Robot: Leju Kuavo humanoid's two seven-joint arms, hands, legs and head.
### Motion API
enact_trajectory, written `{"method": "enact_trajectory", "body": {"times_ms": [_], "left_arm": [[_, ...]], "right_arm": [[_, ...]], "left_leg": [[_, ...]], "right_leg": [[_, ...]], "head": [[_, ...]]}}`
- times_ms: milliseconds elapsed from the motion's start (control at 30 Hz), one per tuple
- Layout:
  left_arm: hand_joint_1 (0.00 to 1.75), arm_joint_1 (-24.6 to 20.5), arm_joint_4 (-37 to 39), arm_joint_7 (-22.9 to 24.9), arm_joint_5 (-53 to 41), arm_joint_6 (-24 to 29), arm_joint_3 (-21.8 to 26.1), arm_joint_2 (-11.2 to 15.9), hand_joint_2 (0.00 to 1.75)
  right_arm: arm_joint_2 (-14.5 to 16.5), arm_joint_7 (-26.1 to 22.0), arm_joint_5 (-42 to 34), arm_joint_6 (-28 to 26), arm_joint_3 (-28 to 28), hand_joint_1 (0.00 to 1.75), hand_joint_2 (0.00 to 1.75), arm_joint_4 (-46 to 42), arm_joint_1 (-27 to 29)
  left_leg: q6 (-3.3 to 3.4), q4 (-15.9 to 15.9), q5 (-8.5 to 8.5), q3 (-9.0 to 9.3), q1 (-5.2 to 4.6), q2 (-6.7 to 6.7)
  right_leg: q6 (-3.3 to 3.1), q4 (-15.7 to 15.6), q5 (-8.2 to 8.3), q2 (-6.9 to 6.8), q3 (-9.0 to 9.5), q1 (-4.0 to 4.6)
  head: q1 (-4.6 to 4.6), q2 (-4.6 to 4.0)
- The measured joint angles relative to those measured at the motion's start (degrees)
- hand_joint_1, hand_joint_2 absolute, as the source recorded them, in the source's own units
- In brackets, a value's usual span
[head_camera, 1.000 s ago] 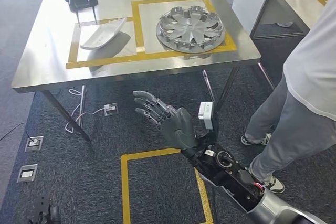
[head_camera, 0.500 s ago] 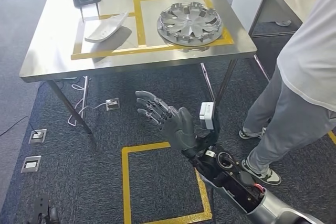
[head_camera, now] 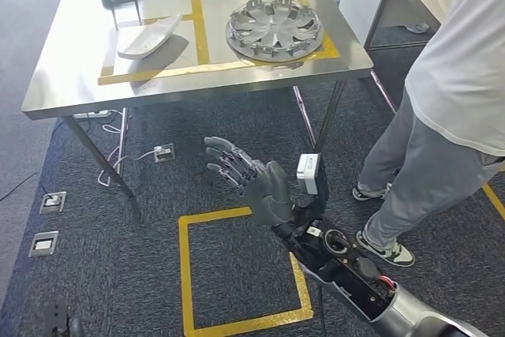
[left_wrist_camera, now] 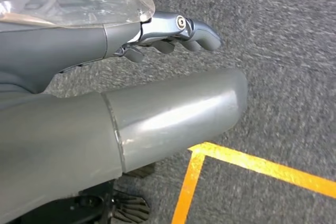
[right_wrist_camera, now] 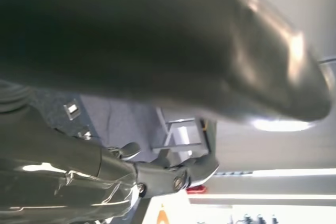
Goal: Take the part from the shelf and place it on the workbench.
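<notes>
No legible text or labels.

Room was bright, daylight glaring off the steel workbench and throwing soft shadows underneath. Right wrist view was pretty murky, thumb blurred up close.

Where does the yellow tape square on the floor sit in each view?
Head view: yellow tape square on the carpet, low centre, its top edge passing behind the right hand.
Left wrist view: one corner beside the thumb of the left hand.
Right wrist view: cannot tell; the right hand covers most of the floor.
Shared landmark: dark grey carpet.
</notes>
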Motion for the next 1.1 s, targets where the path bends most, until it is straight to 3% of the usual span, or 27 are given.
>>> {"method": "enact_trajectory", "body": {"times_ms": [133,267,600,733,800,867,900,933,967,1033,1100], "left_arm": [[0.0,0.3,0.0,0.0,0.6,0.2,0.0,0.1,0.0],[0.0,0.6,0.0,-0.1,1.0,0.2,0.0,0.1,0.0],[0.0,0.8,0.0,-0.2,1.0,0.2,0.0,0.2,0.0],[0.0,0.8,0.0,-0.4,1.1,0.2,0.0,0.4,0.0],[0.0,0.8,0.0,-0.5,1.1,0.2,0.0,0.5,0.0],[0.0,0.9,0.0,-0.6,1.1,0.2,0.0,0.5,0.0],[0.0,1.0,0.0,-0.6,1.1,0.2,0.0,0.4,0.0],[0.0,1.1,0.0,-0.6,1.1,0.2,0.0,0.4,0.0],[0.0,1.2,0.0,-0.6,1.2,0.2,0.0,0.4,0.0],[0.0,1.2,0.0,-0.7,1.2,0.3,0.0,0.4,0.0],[0.0,1.2,0.0,-0.7,1.2,0.4,0.0,0.6,0.0]], "right_arm": [[0.0,-0.2,1.2,-0.9,-0.3,0.0,0.0,0.2,0.1],[0.0,-0.3,1.6,-1.5,-0.4,0.0,0.0,0.5,0.1],[0.0,-0.2,1.8,-1.7,-0.4,0.0,0.0,0.5,0.1],[0.0,-0.2,1.6,-2.5,-0.5,0.0,0.0,0.4,0.0],[0.0,-0.2,1.5,-2.9,-0.7,0.0,0.0,0.3,-0.1],[0.0,-0.1,1.4,-3.1,-0.8,0.0,0.0,0.3,0.1],[0.0,-0.1,1.4,-3.2,-0.8,0.0,0.0,0.3,0.3],[0.0,-0.1,1.4,-3.2,-0.8,0.0,0.0,0.3,0.4],[0.0,-0.1,1.3,-3.2,-0.8,0.0,0.0,0.3,0.5],[0.0,0.0,1.3,-3.3,-0.9,0.0,0.0,0.3,0.5],[0.0,0.0,1.3,-3.3,-0.9,0.0,0.0,0.3,0.5]], "left_leg": [[0.34,-0.4,-0.04,-0.24,0.1,-0.02],[0.75,-0.3,0.19,-0.38,-0.14,-0.04],[1.01,-0.3,0.12,-0.42,-0.21,-0.04],[2.16,-1.8,0.71,0.45,0.02,0.15],[2.41,-3.1,1.26,1.27,0.52,0.39],[2.33,-3.2,1.22,1.41,0.61,0.55],[2.16,-3.2,1.09,1.45,0.73,0.6],[1.88,-3.0,0.89,1.54,0.93,0.62],[1.48,-2.8,0.6,1.66,1.23,0.61],[0.35,-1.8,-0.36,1.85,1.74,0.59],[-0.75,-0.4,-1.21,1.39,1.66,0.6]], "right_leg": [[-1.32,0.1,-0.46,0.0,-0.21,0.26],[-0.34,-0.3,0.41,0.0,-0.09,0.03],[0.37,-0.5,0.46,0.0,-0.02,-0.01],[1.77,-0.8,0.32,0.04,-0.08,-0.19],[2.13,4.0,-2.26,0.09,-2.43,-0.15],[2.48,12.6,-5.65,0.15,-6.65,-0.53],[2.7,15.7,-6.29,0.14,-8.32,-0.81],[2.95,16.5,-5.77,0.12,-8.94,-1.11],[3.23,14.9,-4.12,0.06,-8.34,-1.44],[4.11,7.4,-0.08,-0.51,-5.01,-2.0],[4.12,2.5,0.98,-0.87,-2.77,-2.2]], "head": [[0.32,0.0],[0.34,0.0],[0.32,0.0],[0.34,0.0],[0.6,0.0],[0.78,0.0],[0.79,0.0],[0.79,0.0],[0.81,0.0],[0.99,0.0],[1.39,-0.01]]}}
